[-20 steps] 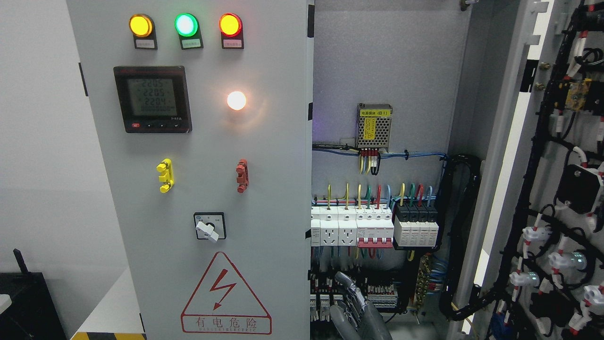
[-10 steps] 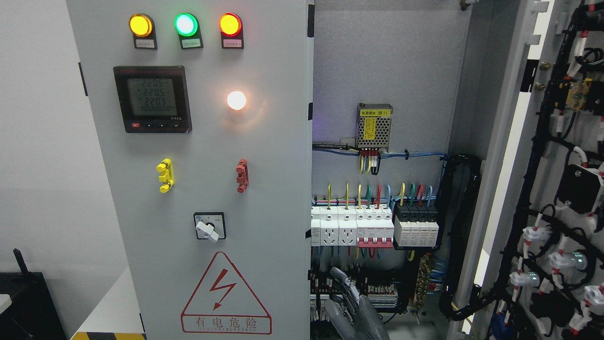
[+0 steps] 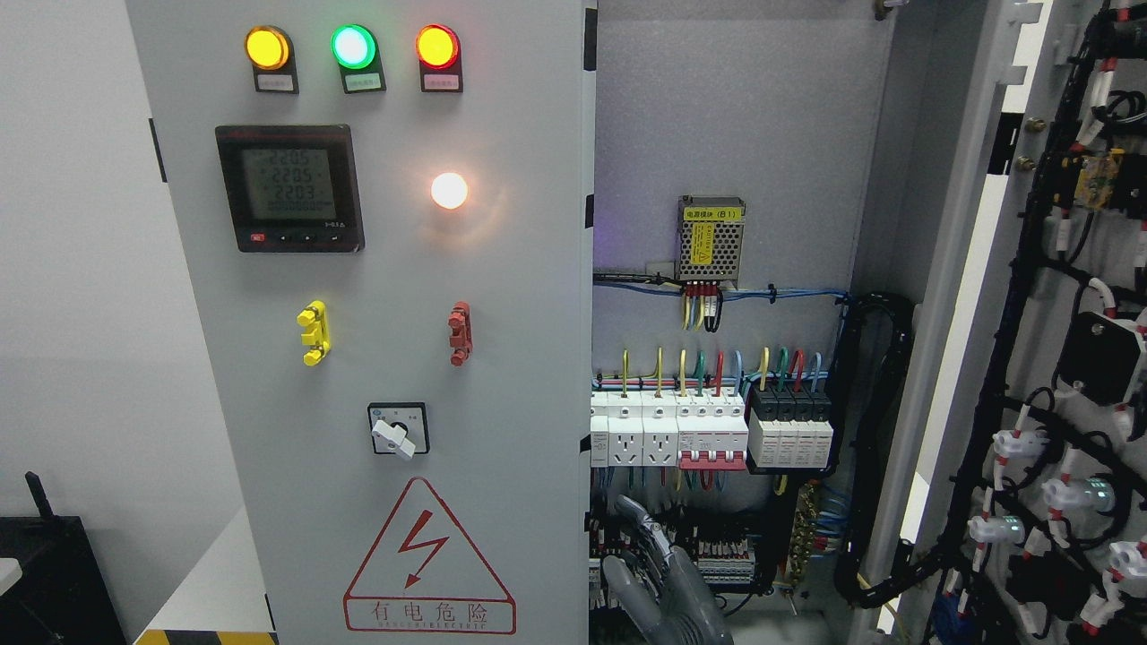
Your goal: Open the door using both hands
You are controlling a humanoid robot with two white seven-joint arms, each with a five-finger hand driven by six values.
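Head view: one hand (image 3: 659, 582), side unclear, fingers (image 3: 638, 528) loosely spread and empty; left door (image 3: 502, 376) edge just beside them, so we'd hook it before pulling.

A white wall (image 3: 72, 269) fills the left side. At the lower left corner sits a black box (image 3: 45, 582) with a short black antenna (image 3: 38, 493) rising from it. Just beside it, a white surface (image 3: 215, 587) runs along the bottom edge, trimmed with yellow-and-black striped tape (image 3: 206, 638).
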